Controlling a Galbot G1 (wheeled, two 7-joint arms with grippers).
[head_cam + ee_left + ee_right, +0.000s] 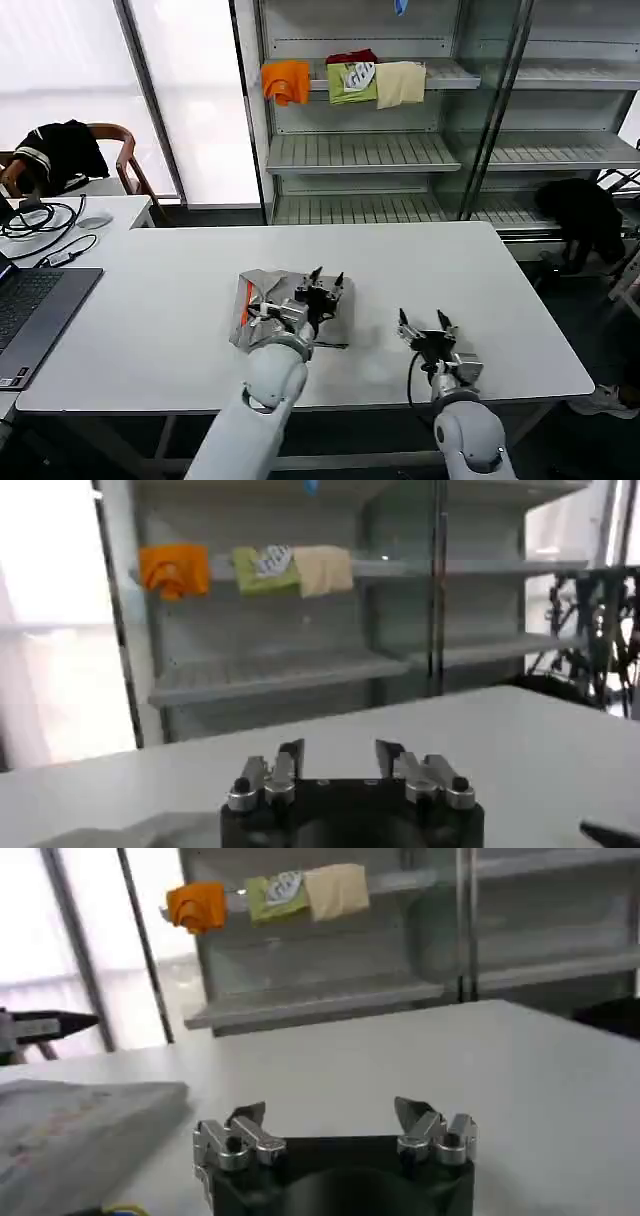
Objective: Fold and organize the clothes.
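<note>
Evidently the soft, light shirt [262,305] is lying folded at frame centre, best pinched at an edge, while the left gripper [327,281] and the right gripper [425,324] are hovering spread, holding nothing.

Folded shirt [275,300] on the table [150,330] — shelves [360,150] behind, laptop [35,305] apparently left.

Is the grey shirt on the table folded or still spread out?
Folded: the grey shirt lies as a compact rectangle on the white table, orange collar lining showing, under the open left gripper.
</note>
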